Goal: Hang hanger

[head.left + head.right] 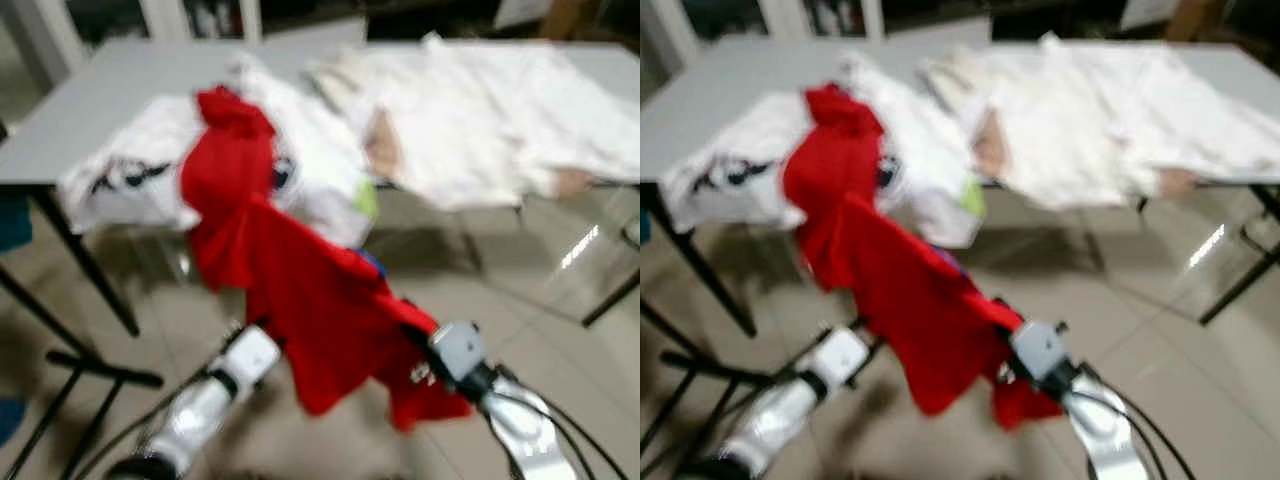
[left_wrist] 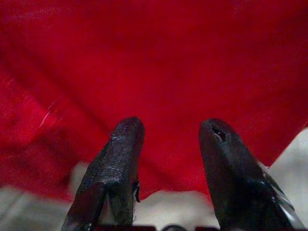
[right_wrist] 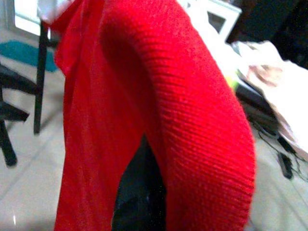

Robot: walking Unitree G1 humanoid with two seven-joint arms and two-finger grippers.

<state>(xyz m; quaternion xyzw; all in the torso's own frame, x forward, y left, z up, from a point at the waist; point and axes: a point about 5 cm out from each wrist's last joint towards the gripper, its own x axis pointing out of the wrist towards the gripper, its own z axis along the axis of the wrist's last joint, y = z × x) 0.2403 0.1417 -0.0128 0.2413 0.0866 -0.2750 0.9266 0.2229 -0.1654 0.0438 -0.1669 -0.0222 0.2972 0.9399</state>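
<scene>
Red garment (image 1: pixel 300 290) hanging over the front edge of the tabletop (image 1: pixel 80 110), upper end still draped on the pile of white clothes (image 1: pixel 300 130), a second red garment carried out over the floor toward both arms. Right hand (image 3: pixel 139 207) buried under the ribbed red cloth, grip impossible to tell. Left hand (image 2: pixel 166 144) just beneath the fabric, fingers (image 2: pixel 118 159) apart, gripping nothing. No hanger distinguishable among the folds.

Two red garments (image 1: pixel 300 290), one draped from one grey tabletop (image 1: pixel 110 85). Two heaps of white clothes (image 1: pixel 470 110) up there. Two silver arms (image 1: pixel 205 410), each ending in one hand (image 2: pixel 166 144).
</scene>
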